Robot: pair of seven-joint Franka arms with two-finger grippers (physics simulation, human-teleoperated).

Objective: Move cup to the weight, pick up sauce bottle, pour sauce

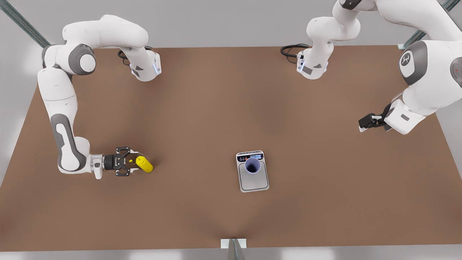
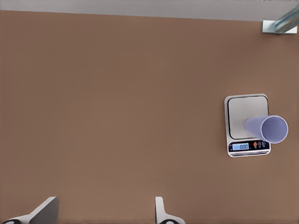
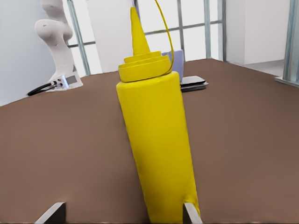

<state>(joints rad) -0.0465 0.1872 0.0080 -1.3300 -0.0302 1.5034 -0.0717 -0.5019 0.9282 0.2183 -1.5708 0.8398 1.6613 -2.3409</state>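
Jaws of the right gripper stand wide, one finger on each side of the small bright yellow squeeze bottle. In the right wrist view one fingertip sits against the base of the bottle while the other fingertip is apart from it, so the bottle is between the fingers but not clamped. It stands on the brown table, leaning a little in that wrist view, its thin pointed nozzle up.

On the front view's left, this arm reaches low over the table, with the bottle well apart from the flat rectangular silver kitchen scale near the table's middle. A small plain lavender-blue tumbler stands upright on the scale's steel plate, at the end next to the dark control strip with its display and coloured buttons; the left wrist view shows the same — tumbler on the scale, just by the lit display.

At the front view's right the left gripper hangs above the table, well apart from the scale — this arm waits. Its two fingertips show set wide apart in the left wrist view, with nothing between them.
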